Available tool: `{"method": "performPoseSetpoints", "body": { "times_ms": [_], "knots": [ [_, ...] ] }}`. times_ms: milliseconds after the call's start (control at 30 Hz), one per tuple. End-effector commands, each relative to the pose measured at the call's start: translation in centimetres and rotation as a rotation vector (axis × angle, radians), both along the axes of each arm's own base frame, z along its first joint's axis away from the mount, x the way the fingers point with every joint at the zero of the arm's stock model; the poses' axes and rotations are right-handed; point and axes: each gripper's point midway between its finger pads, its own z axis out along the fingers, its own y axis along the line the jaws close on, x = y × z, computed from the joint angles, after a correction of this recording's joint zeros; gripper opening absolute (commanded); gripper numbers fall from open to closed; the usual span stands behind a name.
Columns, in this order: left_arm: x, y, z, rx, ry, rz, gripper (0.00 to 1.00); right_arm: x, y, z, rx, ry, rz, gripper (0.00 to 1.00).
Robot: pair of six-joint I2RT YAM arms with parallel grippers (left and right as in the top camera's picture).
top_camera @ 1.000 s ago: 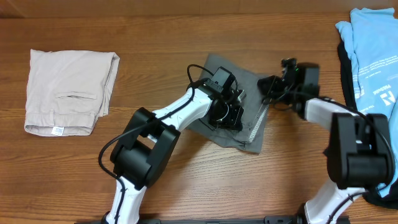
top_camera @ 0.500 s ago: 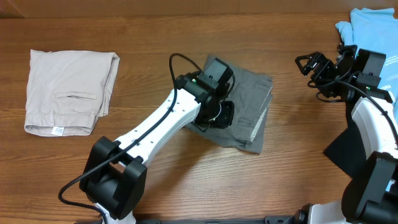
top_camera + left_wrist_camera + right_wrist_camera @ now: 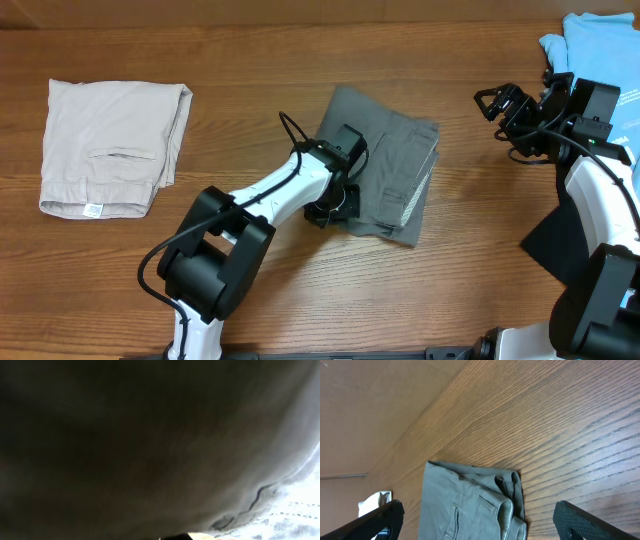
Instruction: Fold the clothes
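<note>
Wooden table (image 3: 250, 80), grain running left to right. Beige shorts (image 3: 110, 150) lie folded at the far left. A light-blue shirt (image 3: 600, 70) is heaped at the far right edge.

The dark grey shorts (image 3: 395, 165) lie mid-table. They are folded into a compact, slightly skewed rectangle, with stacked layers showing along the right-hand side.

The left gripper (image 3: 328, 207) is clenched and sits low at the shorts' near-left edge, touching the cloth. Its wrist camera sees only dark fabric pressed close, with a pale stitched hem at the lower right. Whether a fold is pinched between the jaws cannot be told.

The right gripper (image 3: 500, 120) is released, jaws wide and holding nothing. It hangs well apart from the shorts on their right. Its wrist view looks down at the shorts' folded corner and bare wood.

Judgement: the fold looks mostly made, and the step in hand seems to be settling or squaring that near-left edge. To do it well, the left arm should keep its wrist low and move along the edge, not across it, so the top layer does not slide off those beneath. A slow, short stroke suits soft woven cloth. If the stack shifts, the right arm could pin the loose layered side.
</note>
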Motion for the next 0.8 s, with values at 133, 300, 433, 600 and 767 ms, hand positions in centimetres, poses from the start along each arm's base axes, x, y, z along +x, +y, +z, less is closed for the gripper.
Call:
{"method": "performPoseSetpoints", "body": {
  "times_ms": [133,300,433,600,767],
  "knots": [
    [6.1,10.5,-2.0,0.304,-0.145,0.156,0.05,0.2,0.1,0.4,0.003,-0.013,0.004,1.00],
    [11.9,17.7,-1.4,0.368,-0.292,0.257,0.24,0.2,0.1,0.4,0.003,-0.013,0.004,1.00],
    [16.1,18.7,0.4,0.124,-0.353,0.266,0.40,0.2,0.1,0.4,0.003,-0.013,0.004,1.00],
    [17.6,19.4,6.6,0.035,-0.340,0.326,0.50,0.2,0.1,0.4,0.003,-0.013,0.004,1.00],
    [15.1,17.0,13.1,0.024,-0.320,0.304,0.51,0.2,0.1,0.4,0.003,-0.013,0.004,1.00]
  ]
}}
